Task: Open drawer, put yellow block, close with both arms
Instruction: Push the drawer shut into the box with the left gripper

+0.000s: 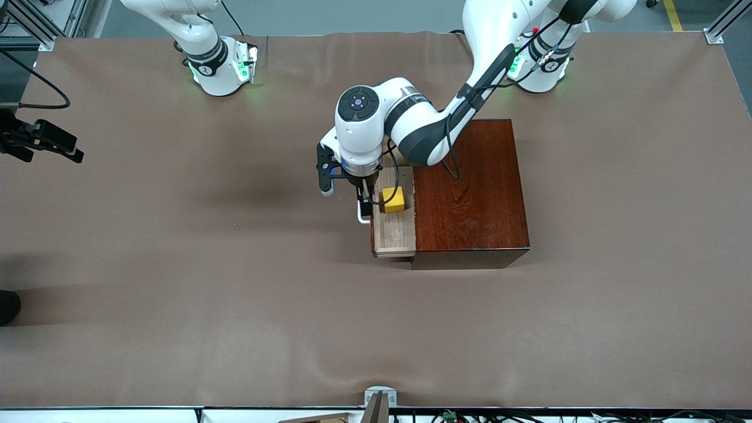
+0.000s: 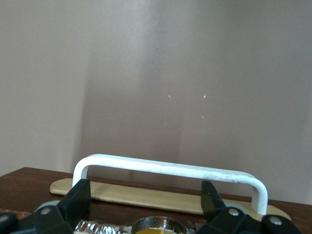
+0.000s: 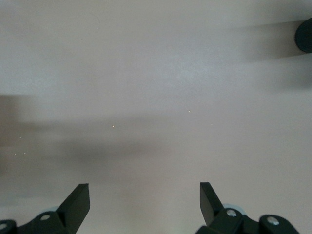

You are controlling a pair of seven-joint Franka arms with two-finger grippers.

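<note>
I see block (image 1: 393,199) in open drawer (image 1: 395,232); left gripper (image 1: 365,198) spread, empty, over handle (image 2: 170,168). Right gripper (image 3: 145,202) spread, waiting at table edge. Next: push drawer shut.

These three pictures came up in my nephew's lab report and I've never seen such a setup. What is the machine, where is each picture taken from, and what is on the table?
Two white robot arms stand at a brown table. The big picture looks down from a high camera facing them; the other two come from cameras on each arm's wrist.

On the table sits a dark wooden box with its drawer slid out. The yellow block lies in the drawer.

The left gripper is open and hovers low at the drawer's white handle, holding nothing. The right gripper, also open and empty, waits over bare table at the right arm's end.
</note>
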